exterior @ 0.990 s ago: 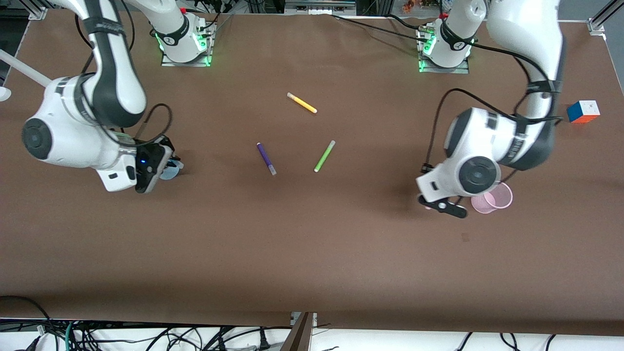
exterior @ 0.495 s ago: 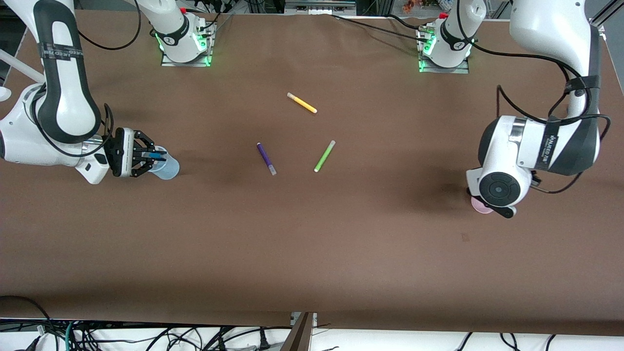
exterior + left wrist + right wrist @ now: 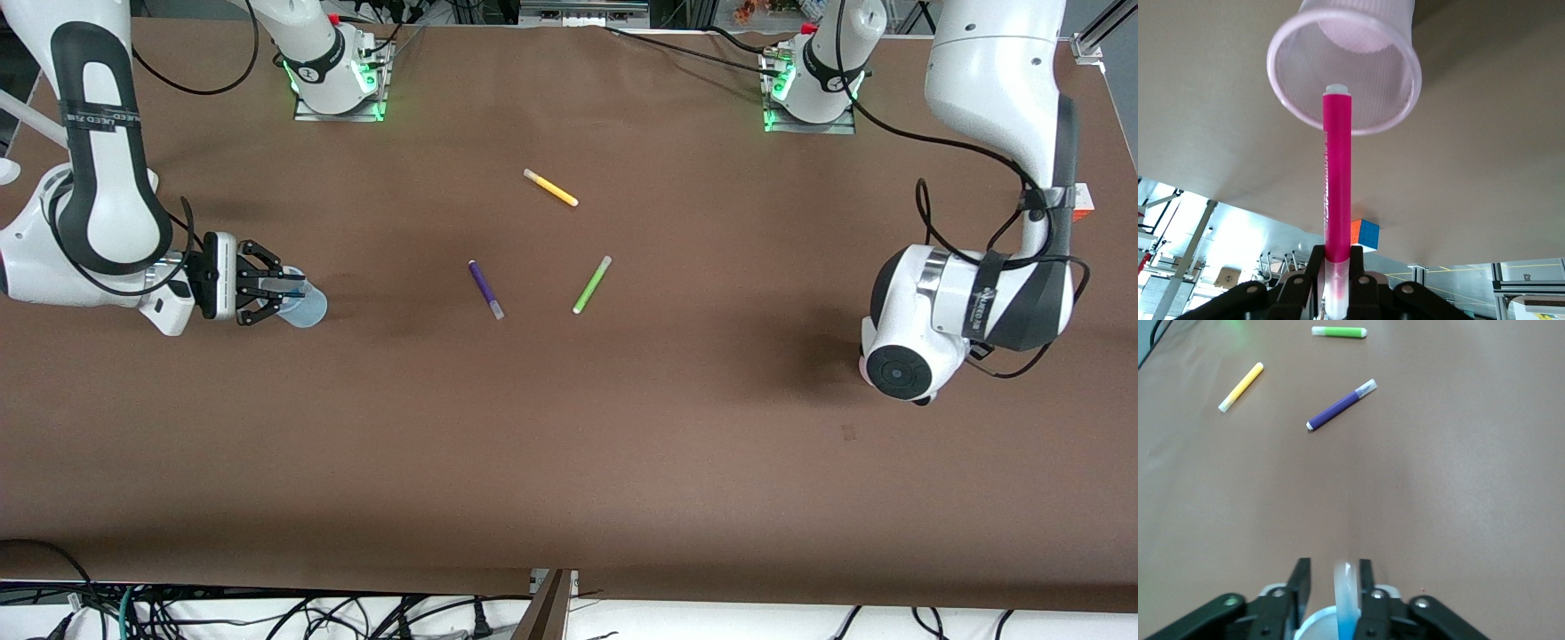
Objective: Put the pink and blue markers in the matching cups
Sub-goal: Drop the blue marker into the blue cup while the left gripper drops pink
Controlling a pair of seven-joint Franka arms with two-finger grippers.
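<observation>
My left gripper (image 3: pixel 1338 263) is shut on the pale cap end of the pink marker (image 3: pixel 1337 173). It holds the marker upright with its other end in the mouth of the pale pink cup (image 3: pixel 1371 87). In the front view the left arm's wrist (image 3: pixel 907 364) hides that cup and gripper. My right gripper (image 3: pixel 289 291) is over the pale blue cup (image 3: pixel 308 308) at the right arm's end of the table. The blue marker (image 3: pixel 1346 600) stands in that cup (image 3: pixel 1317 623) between the open fingers, touching one, with a gap to the other.
A yellow marker (image 3: pixel 550 188), a purple marker (image 3: pixel 485 289) and a green marker (image 3: pixel 591 284) lie mid-table. A colour cube (image 3: pixel 1083 197) sits near the left arm's end, partly hidden by the arm; it also shows in the left wrist view (image 3: pixel 1365 234).
The left arm has swung over the pink cup, which now is hidden in the front view. The right gripper has turned at the blue cup and is opening.
</observation>
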